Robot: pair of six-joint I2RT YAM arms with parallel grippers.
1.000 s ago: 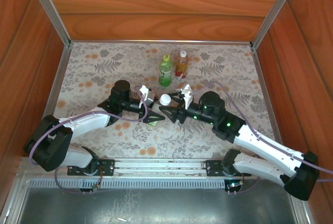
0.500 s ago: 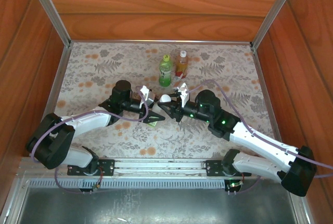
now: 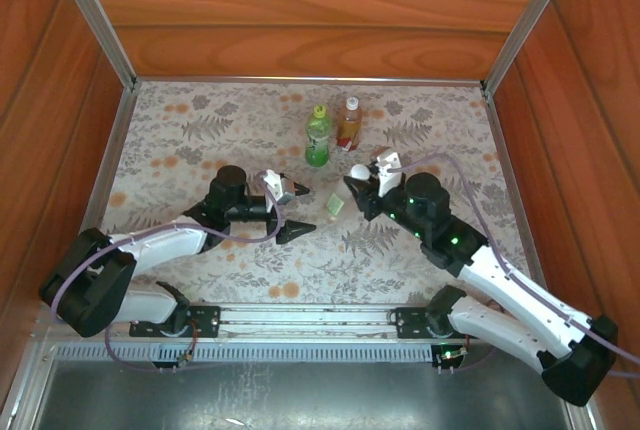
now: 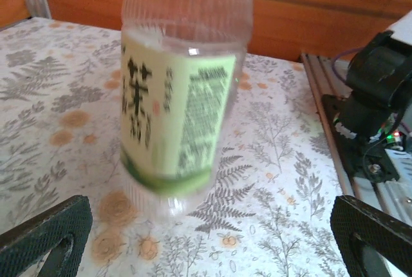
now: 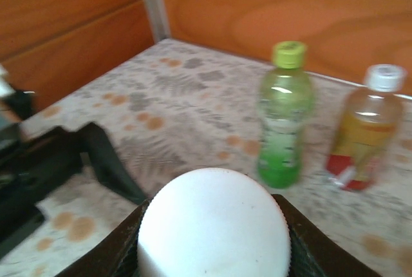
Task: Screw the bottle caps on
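My left hand point(image 3: 297, 212) spread wide just short of the labelled bottle point(image 4: 177, 116), my right hand point(image 3: 358, 182) clamped on its white cap point(image 5: 214, 225): if only partly threaded, the leaning bottle could drop away and topple on the surface point(image 4: 283, 180).

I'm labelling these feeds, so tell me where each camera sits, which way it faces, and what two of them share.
Top external: above and behind the arms, looking down on the table; both arms, left gripper and right gripper show.
Left wrist: on the left arm, facing the labelled bottle; its open fingers at the bottom corners.
Right wrist: on the right arm, facing the back wall; its fingers pinch the white cap.
Shared: top and right wrist both see the green bottle and amber bottle.
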